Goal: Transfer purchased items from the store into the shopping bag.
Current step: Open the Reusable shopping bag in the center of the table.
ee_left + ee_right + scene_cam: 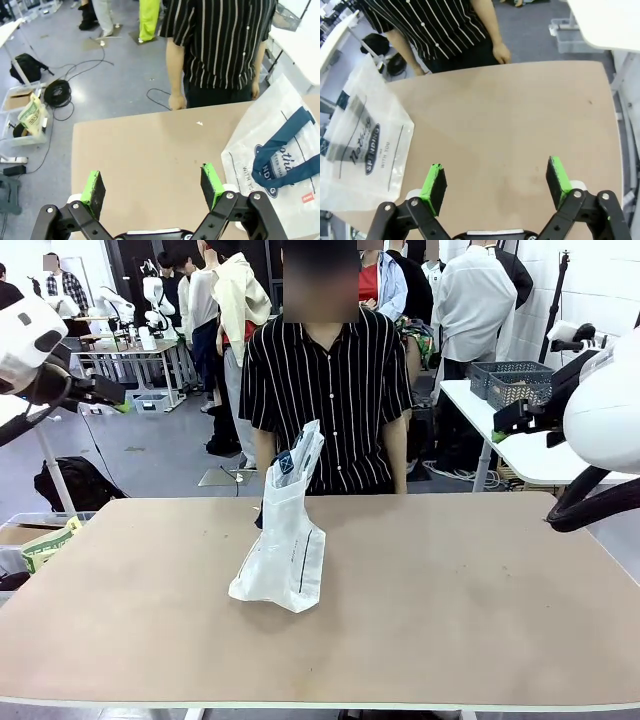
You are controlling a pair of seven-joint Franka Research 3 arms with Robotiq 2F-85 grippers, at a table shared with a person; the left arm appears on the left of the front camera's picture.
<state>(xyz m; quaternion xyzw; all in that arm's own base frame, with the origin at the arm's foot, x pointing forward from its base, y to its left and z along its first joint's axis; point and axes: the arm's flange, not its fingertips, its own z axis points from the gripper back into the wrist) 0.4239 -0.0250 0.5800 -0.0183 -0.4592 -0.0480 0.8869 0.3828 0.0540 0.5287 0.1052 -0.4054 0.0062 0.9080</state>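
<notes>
Two grippers, one bag and one basket are on my list.

Item one, left gripper (152, 187): released, jaws spread, nothing between the green pads, hovering over the bare bench (140, 150).

Item two, right gripper (497, 185): also spread and empty, above the bench.

Item three, shopping bag (285, 545): on the bench left of centre, standing upright. Its upper end leans toward the person (325, 390), with the navy handles (285, 147) draped loosely across it.

Item four, grey mesh basket (518, 380): on a white side table (530, 455), well apart from the bench. I cannot tell whether it is the store.

Hazards, as I judge them:
- The bag stands with its mouth collapsed, so a pack released over it may slide off the film instead of going in.
- The thin plastic may slip or bunch under a pinch.
- A pull on one handle may drag the whole bag.
- The person's hand (501, 52) hangs at the far edge, within a careless reach.
- Both arms heading for the middle could meet.
</notes>
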